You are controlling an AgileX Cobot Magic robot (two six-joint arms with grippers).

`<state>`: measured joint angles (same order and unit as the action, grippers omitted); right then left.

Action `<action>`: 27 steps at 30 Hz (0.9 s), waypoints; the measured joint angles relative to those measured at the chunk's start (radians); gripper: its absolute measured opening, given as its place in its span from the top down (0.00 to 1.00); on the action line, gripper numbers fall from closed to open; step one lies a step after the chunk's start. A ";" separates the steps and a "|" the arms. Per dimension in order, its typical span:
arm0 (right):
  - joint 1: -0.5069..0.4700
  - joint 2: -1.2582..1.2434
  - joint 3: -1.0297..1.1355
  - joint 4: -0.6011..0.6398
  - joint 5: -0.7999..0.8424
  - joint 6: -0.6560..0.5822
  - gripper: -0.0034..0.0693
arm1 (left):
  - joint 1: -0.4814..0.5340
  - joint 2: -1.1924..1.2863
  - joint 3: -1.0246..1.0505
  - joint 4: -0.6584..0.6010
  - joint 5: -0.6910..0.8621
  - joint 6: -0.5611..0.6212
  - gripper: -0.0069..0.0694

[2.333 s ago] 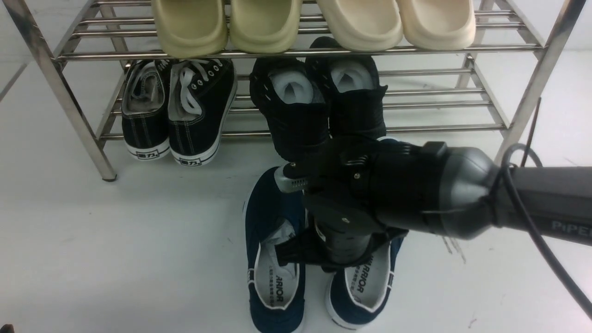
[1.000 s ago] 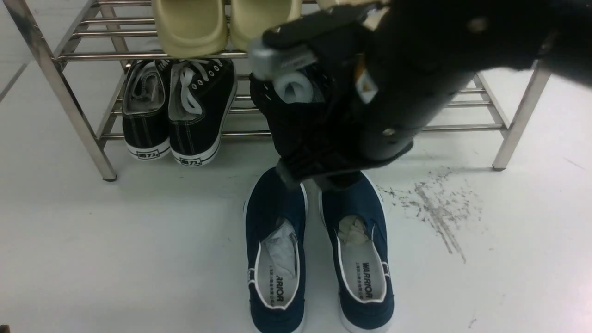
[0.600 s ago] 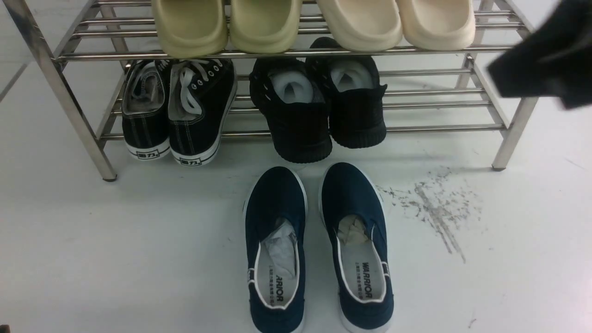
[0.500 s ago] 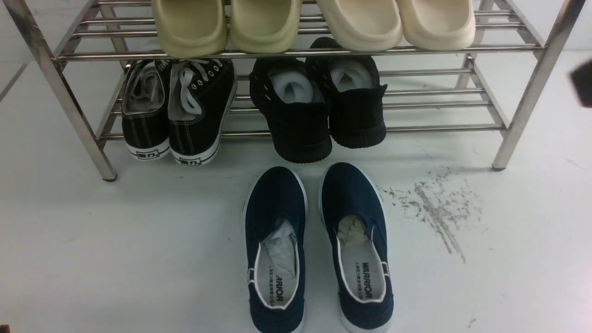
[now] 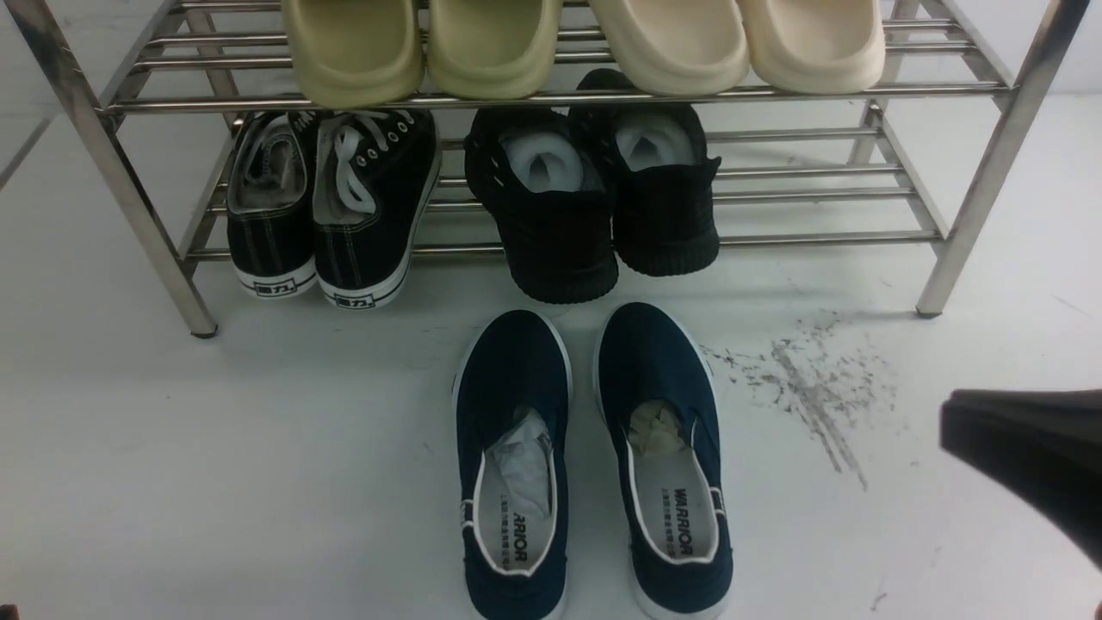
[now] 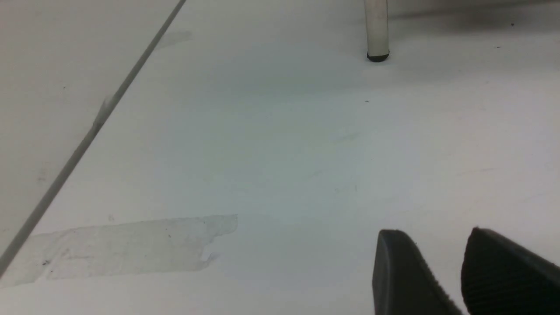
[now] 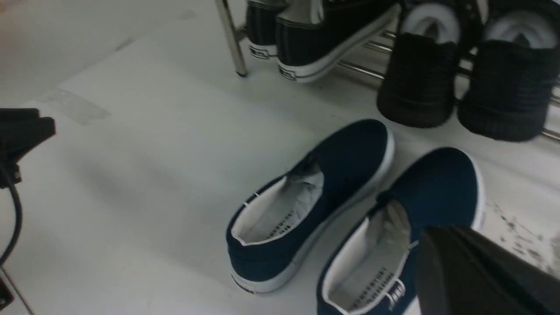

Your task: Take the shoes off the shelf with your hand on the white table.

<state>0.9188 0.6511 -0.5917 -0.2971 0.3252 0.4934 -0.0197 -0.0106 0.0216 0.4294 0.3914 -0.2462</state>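
Both navy slip-ons [image 5: 594, 461] stand side by side on the white bench [image 5: 215, 482], just in front of the steel shelf [image 5: 973, 198] and clear of its bars, so I judge my task all but done. My right pincer [image 5: 1024, 452] sits off to the side gripping nothing, its opening hidden; my left pincer [image 6: 446, 271] rests narrowly parted and empty

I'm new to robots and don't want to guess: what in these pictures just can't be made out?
- Right end effector: cut off by the frame edge in the right wrist and front views; open or shut unknowable.
- Slippers on the shelf: tops cropped in the front view.
- Navy shoes: toes' insides hidden by paper stuffing.
- Left end effector: only fingertips show in its wrist view.
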 joint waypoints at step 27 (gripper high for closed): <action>0.000 -0.002 0.038 -0.316 -0.179 0.000 0.95 | 0.000 0.000 0.000 0.000 0.000 0.000 0.59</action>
<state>0.9188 0.6492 -0.5534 -0.6134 0.1459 0.4934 -0.0197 -0.0106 0.0216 0.4294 0.3914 -0.2462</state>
